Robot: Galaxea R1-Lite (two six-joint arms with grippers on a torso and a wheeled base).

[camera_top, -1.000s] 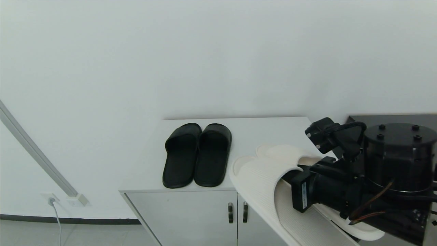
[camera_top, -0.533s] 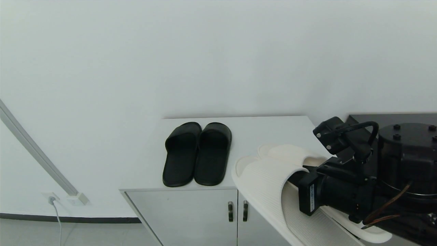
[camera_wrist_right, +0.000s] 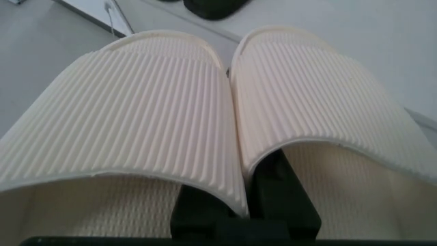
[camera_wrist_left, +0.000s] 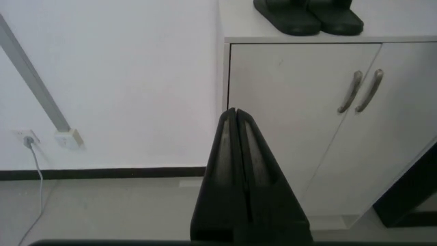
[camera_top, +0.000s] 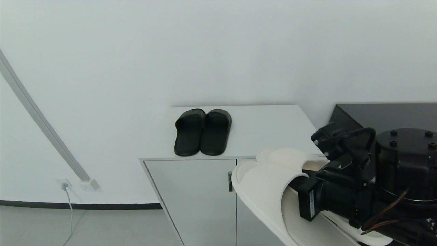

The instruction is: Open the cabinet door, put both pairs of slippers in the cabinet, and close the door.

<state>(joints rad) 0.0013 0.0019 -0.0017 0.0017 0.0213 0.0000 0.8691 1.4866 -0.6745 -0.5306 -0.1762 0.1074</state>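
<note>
A pair of black slippers [camera_top: 203, 131] lies side by side on the white cabinet's top [camera_top: 269, 124], towards its left. Both cabinet doors [camera_top: 191, 198] are closed; one dark handle [camera_top: 230, 181] shows beside the white slippers. My right gripper [camera_top: 296, 180] is shut on the pair of white ribbed slippers [camera_top: 264, 186], held in the air in front of the right door. In the right wrist view its fingers [camera_wrist_right: 247, 201] pinch the two straps [camera_wrist_right: 232, 116] together. My left gripper [camera_wrist_left: 235, 115] is shut and empty, low, facing the cabinet doors [camera_wrist_left: 287, 116] and their two handles [camera_wrist_left: 360, 91].
A black surface [camera_top: 385, 114] adjoins the cabinet on the right. On the left wall a grey conduit [camera_top: 34, 112] runs diagonally down to a socket with a cable [camera_top: 64, 186]. Grey floor [camera_top: 85, 229] lies open left of the cabinet.
The head view has shifted: the cabinet now looks smaller and higher, so the camera backed off. The white slippers, still gripped, now hang before the doors instead of over the top's edge.
</note>
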